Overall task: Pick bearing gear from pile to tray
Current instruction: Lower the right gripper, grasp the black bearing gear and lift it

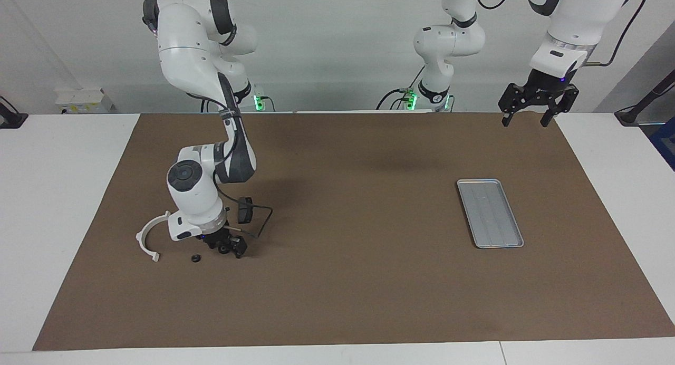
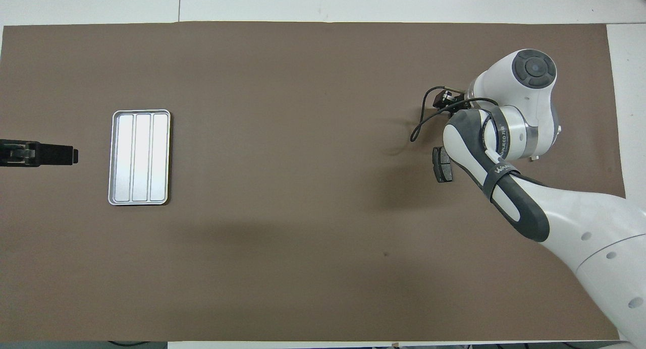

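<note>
Since the bearing gears sit in the pile, the right claw (image 1: 228, 247) is down there; grip? can't tell. Left claw (image 1: 531, 111) waits wide, nine o'clock of the tray (image 1: 490, 213).

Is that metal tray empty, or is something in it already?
Empty. The tray shows only its bare ribbed floor in both views; no parts lie in it.
</note>
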Action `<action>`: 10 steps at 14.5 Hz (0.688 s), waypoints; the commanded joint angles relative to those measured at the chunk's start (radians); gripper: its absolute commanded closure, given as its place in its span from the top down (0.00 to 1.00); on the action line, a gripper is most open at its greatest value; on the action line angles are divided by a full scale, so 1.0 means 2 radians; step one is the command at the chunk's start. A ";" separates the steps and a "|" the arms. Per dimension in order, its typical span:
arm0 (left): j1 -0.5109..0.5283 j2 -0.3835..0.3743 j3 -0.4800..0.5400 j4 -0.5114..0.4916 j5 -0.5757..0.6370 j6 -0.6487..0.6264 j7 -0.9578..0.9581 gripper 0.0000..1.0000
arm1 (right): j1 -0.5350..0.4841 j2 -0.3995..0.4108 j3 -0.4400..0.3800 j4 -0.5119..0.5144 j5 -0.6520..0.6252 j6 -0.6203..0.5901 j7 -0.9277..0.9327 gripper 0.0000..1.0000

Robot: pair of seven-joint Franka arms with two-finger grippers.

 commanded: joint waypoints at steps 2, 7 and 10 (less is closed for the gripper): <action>0.001 -0.008 0.000 -0.009 -0.002 -0.001 0.006 1.00 | -0.008 0.001 0.004 0.006 0.003 -0.018 0.011 0.80; 0.001 -0.008 0.000 -0.009 -0.002 -0.001 0.006 1.00 | -0.007 0.002 0.004 0.018 0.003 -0.028 0.012 0.74; 0.001 -0.008 0.000 -0.009 -0.002 -0.001 0.006 1.00 | -0.007 0.003 0.004 0.019 0.004 -0.028 0.012 0.56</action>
